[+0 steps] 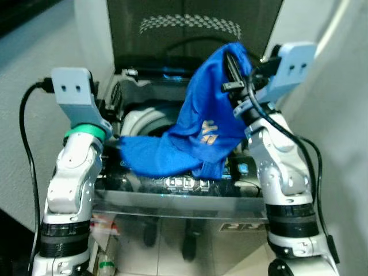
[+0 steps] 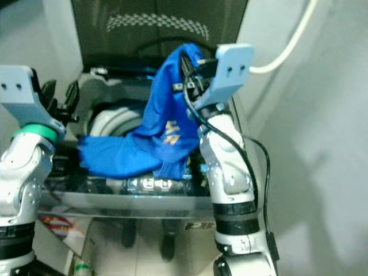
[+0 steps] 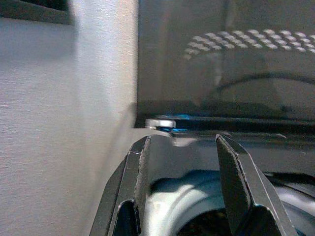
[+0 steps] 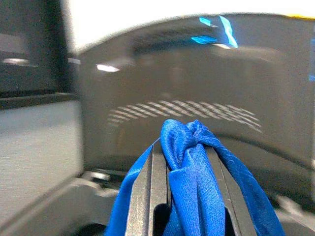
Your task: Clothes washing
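Note:
A bright blue garment [image 1: 201,123] with gold lettering hangs from my right gripper [image 1: 233,60], which is shut on a bunched fold of it [image 4: 189,147]. The cloth is lifted above the top-loading washing machine [image 1: 172,187], and its lower end drapes over the front rim by the control panel. The pale drum opening [image 1: 146,121] shows behind the cloth. My left gripper [image 3: 182,147] stands open at the machine's left rear corner, above the drum's edge, with nothing between its fingers [image 3: 138,172].
The raised dark lid [image 1: 190,29] with a dotted pattern stands upright behind the drum. White walls close in on the left [image 1: 34,109] and right [image 2: 310,144]. Tiled floor and some packaging [image 1: 103,230] lie below the machine's front.

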Controlling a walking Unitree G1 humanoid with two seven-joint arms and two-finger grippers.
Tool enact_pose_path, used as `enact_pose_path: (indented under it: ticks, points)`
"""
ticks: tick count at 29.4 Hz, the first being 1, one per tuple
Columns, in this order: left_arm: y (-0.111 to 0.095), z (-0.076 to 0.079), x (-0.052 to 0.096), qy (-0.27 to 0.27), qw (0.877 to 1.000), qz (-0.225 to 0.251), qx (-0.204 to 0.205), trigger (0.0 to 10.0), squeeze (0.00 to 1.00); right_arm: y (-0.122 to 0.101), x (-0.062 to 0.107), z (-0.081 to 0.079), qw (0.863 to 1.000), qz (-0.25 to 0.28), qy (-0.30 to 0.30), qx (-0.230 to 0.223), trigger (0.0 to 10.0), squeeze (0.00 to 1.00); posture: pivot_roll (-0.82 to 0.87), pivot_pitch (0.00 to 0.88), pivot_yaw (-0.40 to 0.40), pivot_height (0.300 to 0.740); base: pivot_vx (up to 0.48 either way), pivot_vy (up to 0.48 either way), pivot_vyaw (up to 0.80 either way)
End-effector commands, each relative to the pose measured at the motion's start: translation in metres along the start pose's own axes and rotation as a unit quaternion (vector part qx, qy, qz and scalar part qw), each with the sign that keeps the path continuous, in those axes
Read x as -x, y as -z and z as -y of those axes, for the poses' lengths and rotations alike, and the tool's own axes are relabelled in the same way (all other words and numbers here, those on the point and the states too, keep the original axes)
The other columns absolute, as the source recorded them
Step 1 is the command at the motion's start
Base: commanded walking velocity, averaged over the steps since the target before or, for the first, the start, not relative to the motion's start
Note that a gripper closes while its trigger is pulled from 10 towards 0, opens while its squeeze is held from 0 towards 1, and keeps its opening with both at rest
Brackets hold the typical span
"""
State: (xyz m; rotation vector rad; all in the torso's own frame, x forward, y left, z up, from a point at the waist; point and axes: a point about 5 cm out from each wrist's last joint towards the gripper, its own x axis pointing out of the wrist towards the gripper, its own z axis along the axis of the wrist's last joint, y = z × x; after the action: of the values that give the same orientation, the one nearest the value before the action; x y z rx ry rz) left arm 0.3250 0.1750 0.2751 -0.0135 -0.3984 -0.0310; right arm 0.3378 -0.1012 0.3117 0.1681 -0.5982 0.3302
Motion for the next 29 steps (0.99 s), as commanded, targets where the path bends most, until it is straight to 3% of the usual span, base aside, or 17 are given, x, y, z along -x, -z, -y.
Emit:
enact_pose_path:
  ticks: [1,6,13,23,27,29]
  points:
    - [0.004,0.005,0.001,0.012,1.000,-0.010,0.000,10.0,0.00,-0.001,0.001,0.011,0.999,0.005,0.033,-0.010,10.0,0.00,0.14,0.020,0.044,0.740,0.000,0.000,-0.80]
    - [0.004,0.006,0.001,0.017,1.000,-0.011,0.003,10.0,0.00,0.001,0.002,0.011,0.999,0.003,0.030,-0.011,10.0,0.00,0.14,0.020,0.044,0.740,0.000,0.109,0.00]
    - [0.005,0.009,0.002,0.023,1.000,-0.012,0.006,10.0,0.00,0.005,0.004,0.005,1.000,-0.004,0.011,-0.012,10.0,0.00,0.14,0.024,0.048,0.740,0.000,0.456,0.00]
    - [0.006,0.011,0.003,0.027,1.000,-0.015,0.001,10.0,0.00,0.011,0.004,0.004,1.000,-0.019,0.004,-0.018,10.0,0.00,0.14,0.027,0.044,0.740,0.000,0.000,0.00]
    - [0.007,0.011,0.003,0.029,0.999,-0.017,-0.003,10.0,0.00,0.023,-0.003,0.000,0.998,-0.058,-0.023,0.009,10.0,0.00,0.14,0.023,0.042,0.740,0.000,0.000,0.00]
    - [0.008,0.011,0.002,0.030,0.999,-0.021,-0.014,10.0,0.00,0.025,-0.017,-0.005,0.997,-0.068,-0.038,0.013,10.0,0.00,0.14,0.021,0.042,0.740,0.000,0.000,0.00]
